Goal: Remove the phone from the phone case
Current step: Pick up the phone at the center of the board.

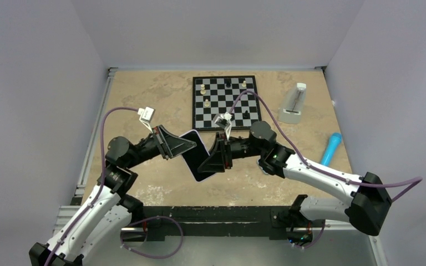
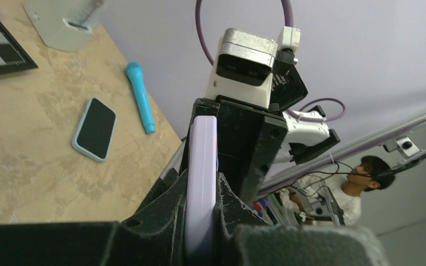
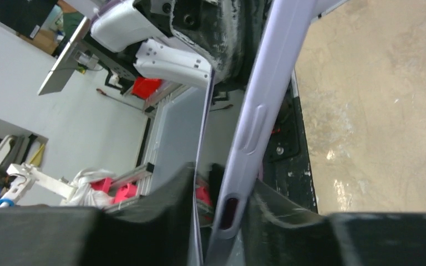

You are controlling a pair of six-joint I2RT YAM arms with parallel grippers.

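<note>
Phone case (image 2: 201,183): lilac, seen edge-on from both wrist cameras, held between the two arms above the middle of the table (image 1: 144,100).
Contents: the phone (image 1: 196,159) sits in it, its dark face up towards the top camera and a thin lilac rim showing around it.
Left gripper (image 1: 188,145): fingers (image 2: 166,205) closed tight on one end of the phone case, a pad flat against each face.
Right gripper (image 3: 226,176): jaws part-way apart, straddling the opposite end. The side wall with its long button and a slot passes between them. A thin pale edge runs just beside that wall with a gap between; I cannot tell whether the pads pinch.
Second phone (image 2: 95,128): lies flat and face up in a light blue case on the table, just beside the blue microphone (image 2: 140,97). It is mostly hidden in the top view.
Chessboard (image 1: 216,113): a few light and dark pieces stand on it, just behind the held phone.
Metronome (image 1: 293,103): upright, right of the chessboard, near the right edge.
Edges: plain walls close the back and both sides, and a metal rail runs along the left edge.
Room: the chessboard is near the held phone, and the metronome and microphone are well apart from it.
Writing: white tag (image 1: 146,114) on the left arm's cable, its marks too small to read.
</note>
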